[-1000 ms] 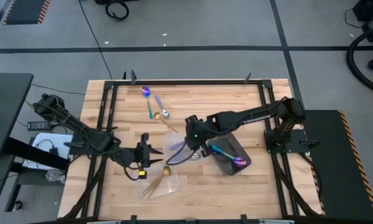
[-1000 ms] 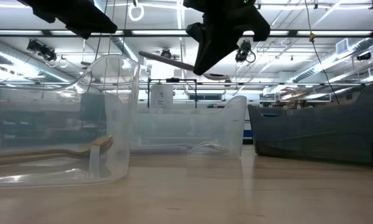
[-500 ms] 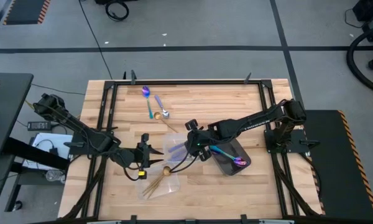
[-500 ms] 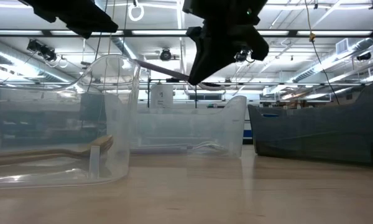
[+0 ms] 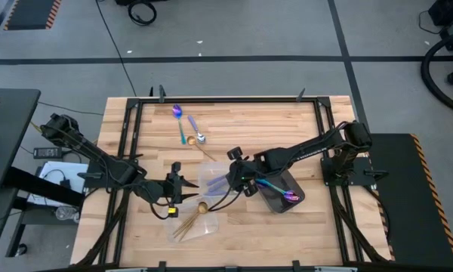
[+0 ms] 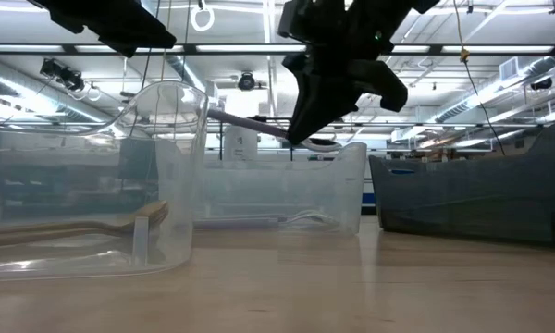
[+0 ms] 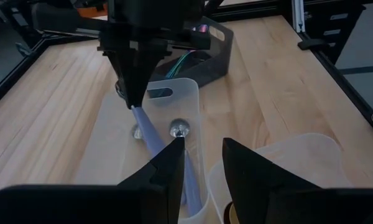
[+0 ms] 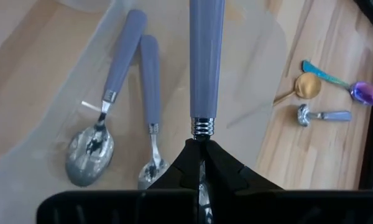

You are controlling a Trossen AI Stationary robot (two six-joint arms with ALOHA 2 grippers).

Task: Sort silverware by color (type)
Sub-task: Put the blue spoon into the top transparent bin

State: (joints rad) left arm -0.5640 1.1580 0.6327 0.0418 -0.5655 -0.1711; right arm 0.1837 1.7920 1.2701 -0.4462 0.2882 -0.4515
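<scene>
Lavender-handled utensil point(image 8: 206, 59) clamped in right gripper point(image 8: 202, 146) fingers, over clear container point(image 7: 174, 134) (two matching spoons point(image 8: 102, 118) below fingertips). Left gripper point(image 7: 202, 165) fingers parted, empty, nearby over worktop point(image 5: 287, 227).

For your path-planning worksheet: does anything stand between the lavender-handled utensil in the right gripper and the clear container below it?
Nothing visible does. The right gripper is shut on the lavender-handled utensil, directly above the clear container. That container is open-topped and holds two lavender-handled spoons, which lie flat on its floor.
</scene>
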